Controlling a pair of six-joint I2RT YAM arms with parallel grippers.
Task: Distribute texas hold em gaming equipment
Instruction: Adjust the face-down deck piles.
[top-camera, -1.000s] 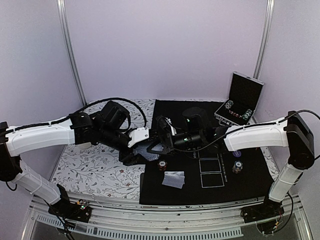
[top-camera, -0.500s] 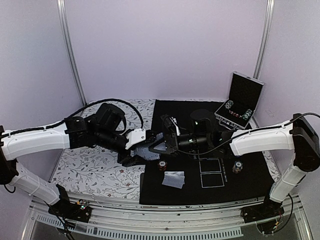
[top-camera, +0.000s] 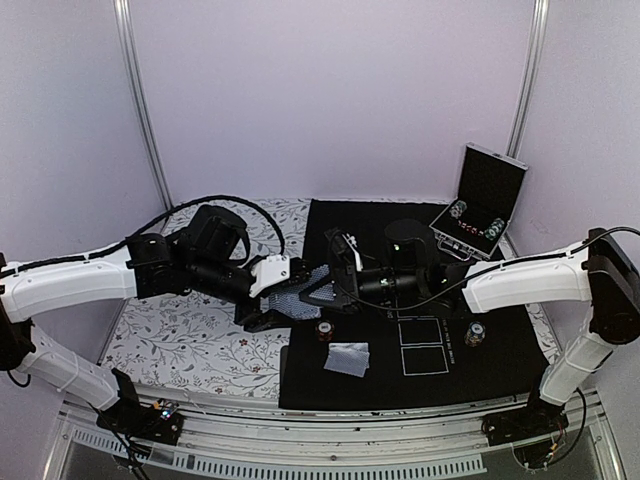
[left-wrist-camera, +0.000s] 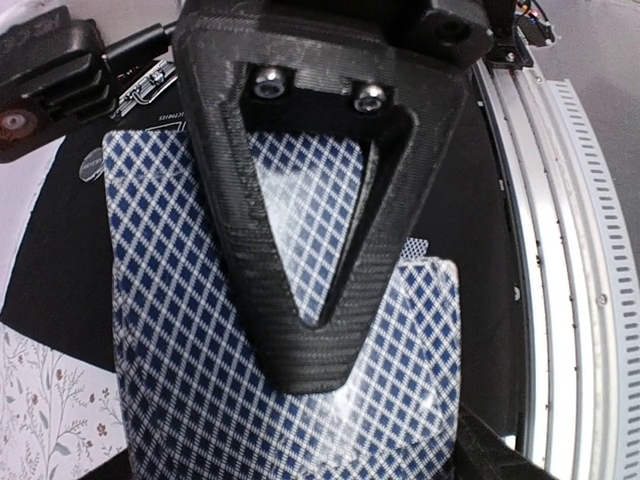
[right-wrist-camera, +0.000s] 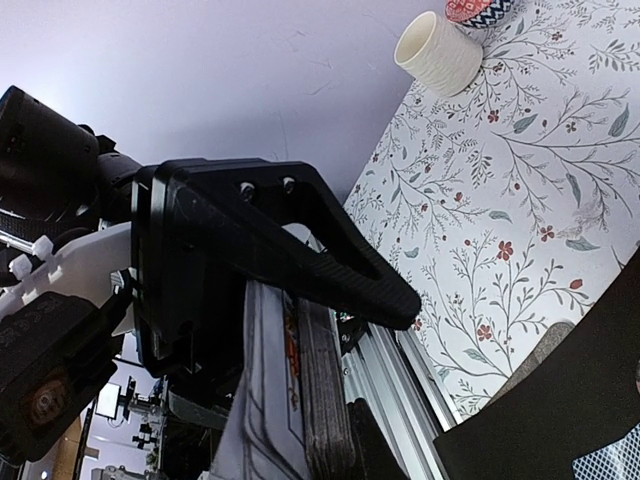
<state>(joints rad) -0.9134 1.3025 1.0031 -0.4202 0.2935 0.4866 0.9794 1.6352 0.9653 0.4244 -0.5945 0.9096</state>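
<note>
My left gripper (top-camera: 283, 303) is shut on a deck of blue diamond-backed playing cards (top-camera: 292, 298) and holds it above the left edge of the black mat (top-camera: 510, 350). In the left wrist view a finger (left-wrist-camera: 310, 330) of my right gripper lies across the deck (left-wrist-camera: 180, 330), and the top card (left-wrist-camera: 425, 330) sits shifted to the right. My right gripper (top-camera: 322, 288) meets the deck from the right. In the right wrist view the deck's edge (right-wrist-camera: 330, 400) stands between its fingers (right-wrist-camera: 300, 240), shut on a card. Two cards (top-camera: 347, 358) lie on the mat, with a striped chip (top-camera: 325, 330) beside them and more chips (top-camera: 476, 333) at the right.
An open silver-edged case (top-camera: 485, 205) with chips stands at the back right. White card outlines (top-camera: 420, 345) are printed on the mat. A floral cloth (top-camera: 180, 340) covers the table's left side. A cream cup (right-wrist-camera: 440, 50) stands on it in the right wrist view.
Both grippers have moved slightly apart, with the deck between them. The cards and chips on the mat have not moved.
</note>
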